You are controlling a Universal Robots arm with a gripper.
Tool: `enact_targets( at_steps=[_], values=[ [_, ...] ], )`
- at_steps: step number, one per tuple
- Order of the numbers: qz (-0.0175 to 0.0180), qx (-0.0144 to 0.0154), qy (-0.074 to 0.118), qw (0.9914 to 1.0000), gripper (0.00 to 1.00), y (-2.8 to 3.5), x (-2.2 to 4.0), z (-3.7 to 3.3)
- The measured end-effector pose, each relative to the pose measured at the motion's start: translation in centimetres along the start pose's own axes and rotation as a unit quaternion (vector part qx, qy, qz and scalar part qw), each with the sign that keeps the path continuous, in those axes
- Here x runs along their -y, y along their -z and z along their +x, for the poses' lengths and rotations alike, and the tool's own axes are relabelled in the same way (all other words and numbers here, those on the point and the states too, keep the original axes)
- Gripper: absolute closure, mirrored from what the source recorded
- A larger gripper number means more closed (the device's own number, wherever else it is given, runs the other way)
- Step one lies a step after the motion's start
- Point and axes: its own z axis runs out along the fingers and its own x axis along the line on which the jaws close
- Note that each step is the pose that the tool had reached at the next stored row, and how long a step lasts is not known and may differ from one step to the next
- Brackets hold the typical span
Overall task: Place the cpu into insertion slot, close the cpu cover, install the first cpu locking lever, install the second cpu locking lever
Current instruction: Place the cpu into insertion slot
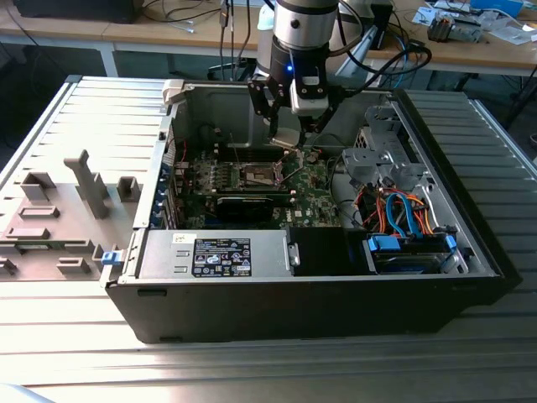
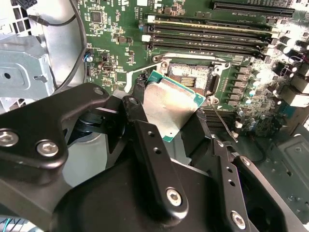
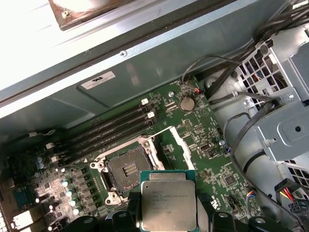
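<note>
On a slatted metal bench, an open computer case is noted. Above its green board, the cpu is clamped in the gripper, near the insertion slot and unseated. Placement is judged in hand; square alignment is required.

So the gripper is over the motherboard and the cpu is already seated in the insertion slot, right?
No. The gripper is over the motherboard, but it holds the cpu; the insertion slot is empty, per the first wrist view.
</note>
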Motion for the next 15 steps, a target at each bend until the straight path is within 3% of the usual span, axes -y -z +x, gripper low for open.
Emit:
enact_targets(
  at_steps=[15],
  values=[
    [0.0006, 0.0015, -0.015, 0.99989, 0.46, -0.02, 0.0, 0.0]
  ],
)
